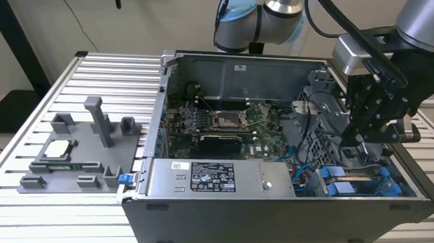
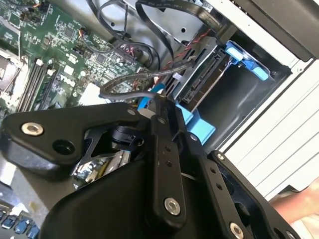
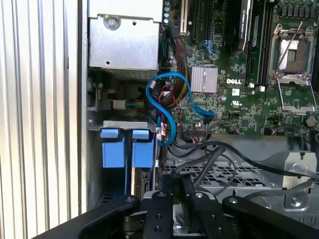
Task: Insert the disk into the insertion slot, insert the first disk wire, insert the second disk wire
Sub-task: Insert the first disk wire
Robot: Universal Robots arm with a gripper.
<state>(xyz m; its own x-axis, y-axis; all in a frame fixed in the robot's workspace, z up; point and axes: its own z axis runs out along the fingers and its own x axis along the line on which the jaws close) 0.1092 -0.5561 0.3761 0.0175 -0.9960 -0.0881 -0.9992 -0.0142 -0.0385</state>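
The disk sits inside the insertion slot, its connector edge facing out and its blue frame tab at the bay's mouth. In the exterior view the blue frame lies at the case's near right corner. My gripper reaches down into the case just above it. In the second wrist view the gripper is shut on the end of a disk wire, a grey cable with a blue piece, a short way from the disk's connectors. A blue wire loops beside the blue frame, above the gripper.
The open computer case stands on a slatted metal table. The grey power-supply box fills the case's near side, with the motherboard behind it. Black cables crowd the space by the bay. A grey fixture tray stands on the exterior view's left.
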